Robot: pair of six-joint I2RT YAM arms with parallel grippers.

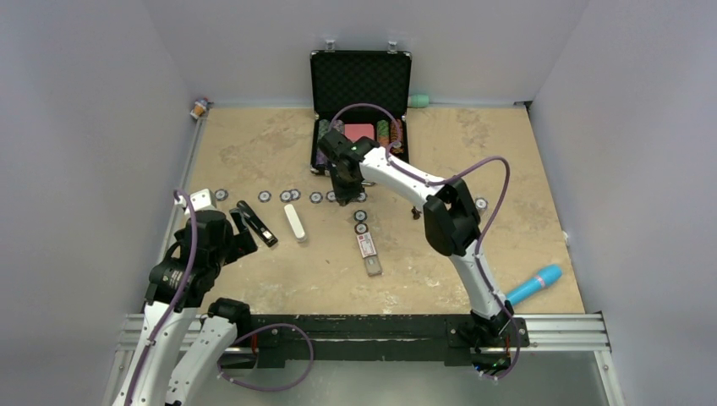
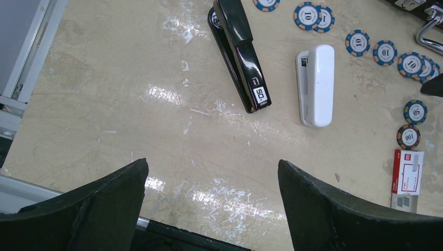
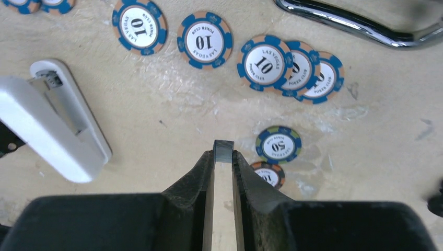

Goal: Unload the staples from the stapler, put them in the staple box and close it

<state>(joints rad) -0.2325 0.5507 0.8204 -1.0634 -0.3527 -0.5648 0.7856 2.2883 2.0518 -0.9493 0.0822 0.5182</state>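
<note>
The black stapler (image 1: 254, 223) lies flat on the table left of centre; in the left wrist view (image 2: 241, 52) its top looks folded down. My right gripper (image 1: 348, 196) hovers over the table middle, shut on a small grey strip of staples (image 3: 223, 150) that sticks out between its fingertips (image 3: 237, 164). My left gripper (image 2: 211, 170) is wide open and empty, above bare table well short of the stapler.
A white stapler lies right of the black one. Several poker chips (image 3: 264, 65) lie in a row, with two more (image 3: 278, 145) by my right fingertips. A clear staple box (image 1: 367, 250) lies nearer. The open black case (image 1: 359, 80) stands at the back; a blue-pink tube (image 1: 534, 284) lies at front right.
</note>
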